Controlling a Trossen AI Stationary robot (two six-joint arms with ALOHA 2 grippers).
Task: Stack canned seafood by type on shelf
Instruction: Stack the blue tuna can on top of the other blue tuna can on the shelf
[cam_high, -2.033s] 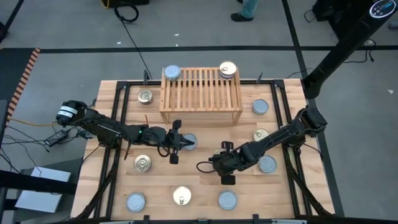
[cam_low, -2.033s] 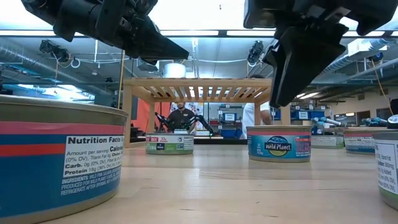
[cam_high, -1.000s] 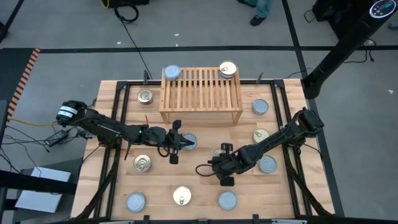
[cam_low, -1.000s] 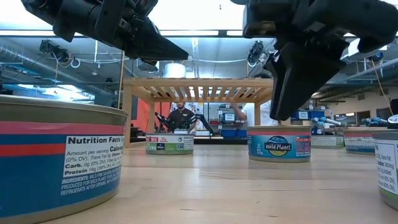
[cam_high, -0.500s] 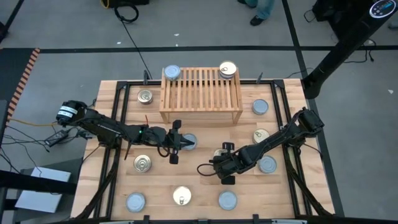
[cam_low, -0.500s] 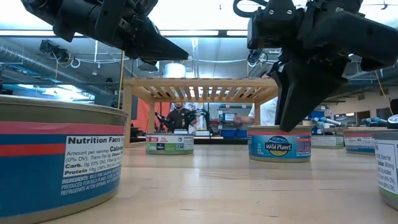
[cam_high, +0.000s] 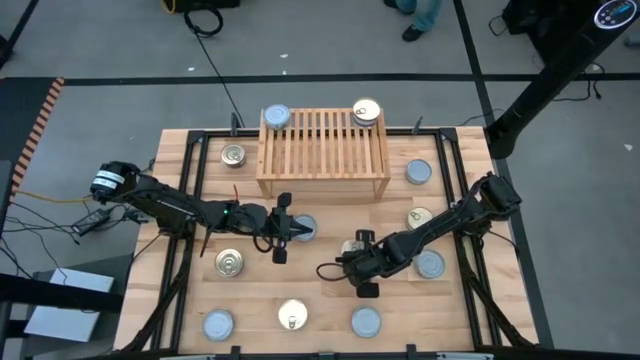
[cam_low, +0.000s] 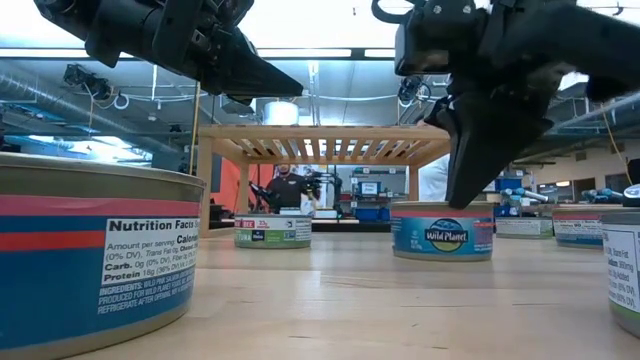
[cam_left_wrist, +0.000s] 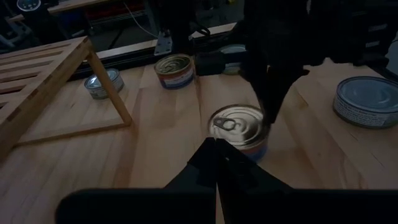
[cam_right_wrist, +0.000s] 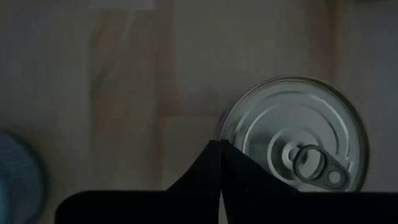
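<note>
From above, the shelf (cam_high: 323, 153) stands at the table's (cam_high: 320, 300) far edge with a silvery tin (cam_high: 276, 117) and a gold-lidded tin (cam_high: 366, 112) on its slats, other tins scattered around, while the left gripper (cam_high: 283, 229) and right gripper (cam_high: 361, 268) hover mid-table. At table height, a Wild Planet tin (cam_low: 441, 231) sits behind the right gripper's dark fingers (cam_low: 480, 140). In the wrist views (both rather dim), each arm's fingers are pressed together, empty, with a pull-tab tin (cam_right_wrist: 297, 140) just beyond the right one's tips.
</note>
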